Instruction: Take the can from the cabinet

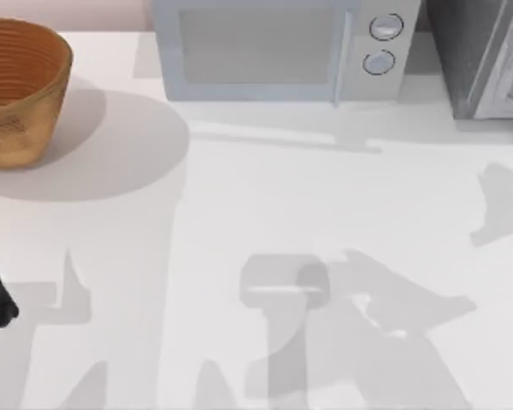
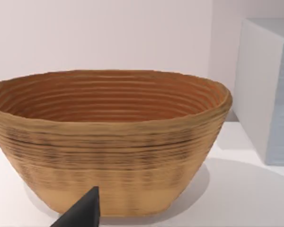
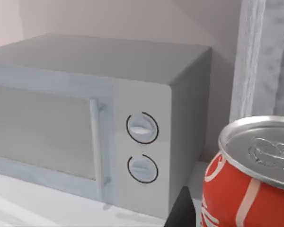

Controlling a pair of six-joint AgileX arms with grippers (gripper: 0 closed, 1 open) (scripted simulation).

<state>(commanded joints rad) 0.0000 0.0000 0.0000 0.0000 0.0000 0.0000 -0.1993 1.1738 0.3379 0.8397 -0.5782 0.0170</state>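
White counter (image 1: 342, 196) held the far-right cabinet (image 1: 474, 51); the light, slippery, dentable can (image 3: 248, 184) suited a mid-wall grip; right pincer state unclear.

the can (image 3: 251, 189) looks like metal: a smooth, brushed silver lid with a raised rim and pull tab, and a glossy red body with white lettering. the microwave (image 3: 109, 137) has a matt, pale casing like painted metal or plastic, with a smooth frosted door panel and two round, smooth knobs. the cabinet (image 1: 483, 55) has a dark grey matt side and a paler, speckled panel. the basket (image 2: 109, 142) looks woven from coiled cane or wicker, ribbed and rough, tan outside and warmer orange-brown inside. the table (image 1: 265, 196) is a plain white, smooth, matt surface.
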